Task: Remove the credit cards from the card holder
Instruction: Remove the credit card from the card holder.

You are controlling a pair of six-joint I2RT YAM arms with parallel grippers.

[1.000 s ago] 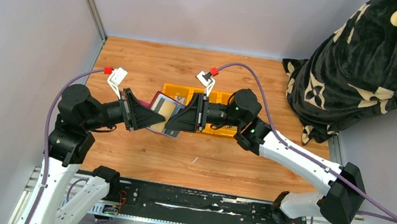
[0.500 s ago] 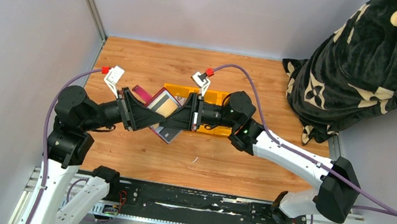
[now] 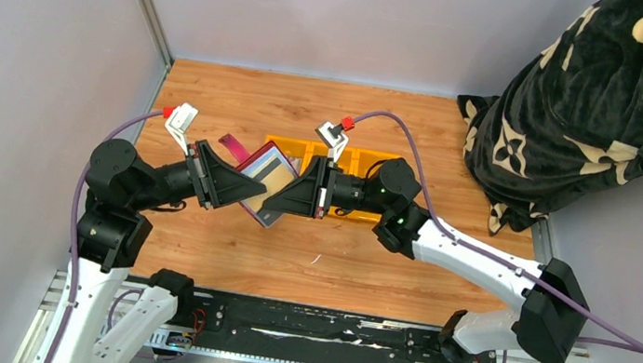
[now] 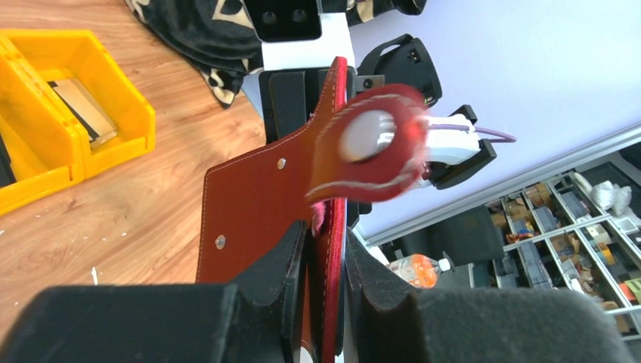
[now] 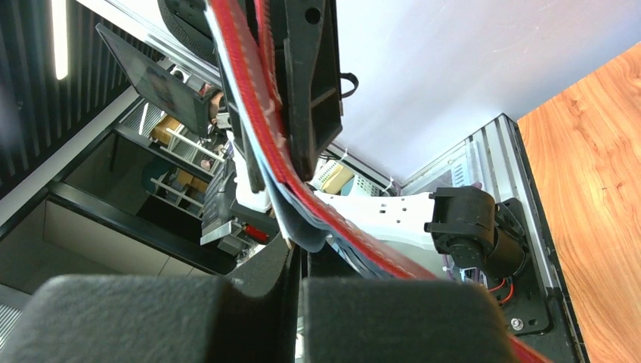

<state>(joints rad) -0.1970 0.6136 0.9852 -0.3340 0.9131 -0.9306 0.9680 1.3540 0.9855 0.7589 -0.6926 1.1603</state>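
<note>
Across the wooden table (image 3: 217, 93), with a black floral blanket (image 3: 591, 104) at two o'clock, we see the yellow tray (image 3: 288, 146) just past centre, toward twelve. Entering from nine o'clock, the left gripper (image 4: 321, 291) clamps the maroon card holder (image 4: 257, 204) aloft over mid-table. From three o'clock, the right gripper (image 5: 296, 272) is pressed fully together at the holder's inner edge; we cannot tell whether it pinches a card. A tan credit card (image 3: 273, 175) sits in a sleeve, and a loose card (image 4: 82, 112) seems to lie in the tray. We judge extraction begun but unfinished.
</note>
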